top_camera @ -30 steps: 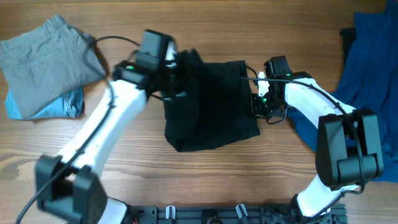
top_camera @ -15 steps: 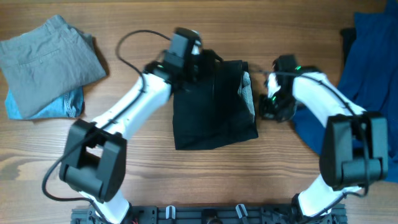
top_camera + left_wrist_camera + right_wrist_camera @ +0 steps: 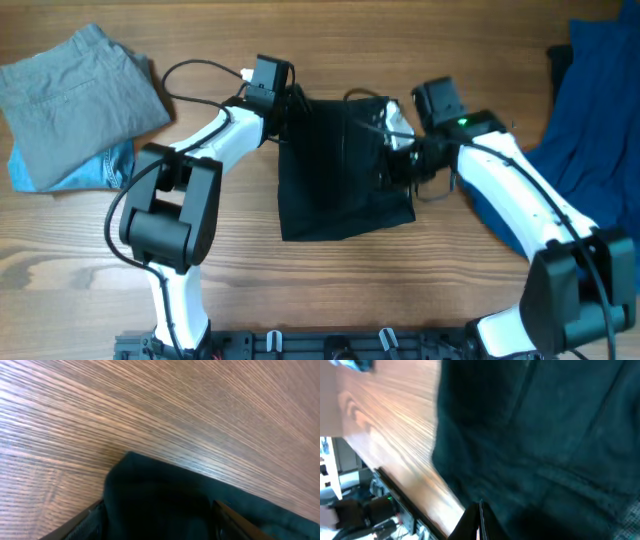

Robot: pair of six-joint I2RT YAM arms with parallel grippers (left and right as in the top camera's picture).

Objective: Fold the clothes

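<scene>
A black garment [image 3: 340, 175] lies folded into a rough rectangle at the middle of the wooden table. My left gripper [image 3: 293, 100] is at its far left corner. In the left wrist view that gripper [image 3: 157, 506] is open, its fingers [image 3: 82, 521] spread wide, and the black cloth corner [image 3: 150, 485] lies loose between them. My right gripper [image 3: 394, 160] is moving, raised well above the garment's right edge. In the right wrist view it [image 3: 480, 512] is shut, fingertips pressed together well above the dark fabric [image 3: 545, 435], with nothing visibly pinched.
Folded grey trousers [image 3: 75, 95] lie on a blue denim piece [image 3: 105, 168] at the far left. A heap of blue cloth [image 3: 595, 110] covers the right edge of the table. Bare wood [image 3: 340, 290] runs in front of the black garment.
My left gripper has opened and let go of the black cloth, drawing back to its far left corner. The garment now lies flatter. My right gripper has lifted and shifted left above the garment's right edge.
</scene>
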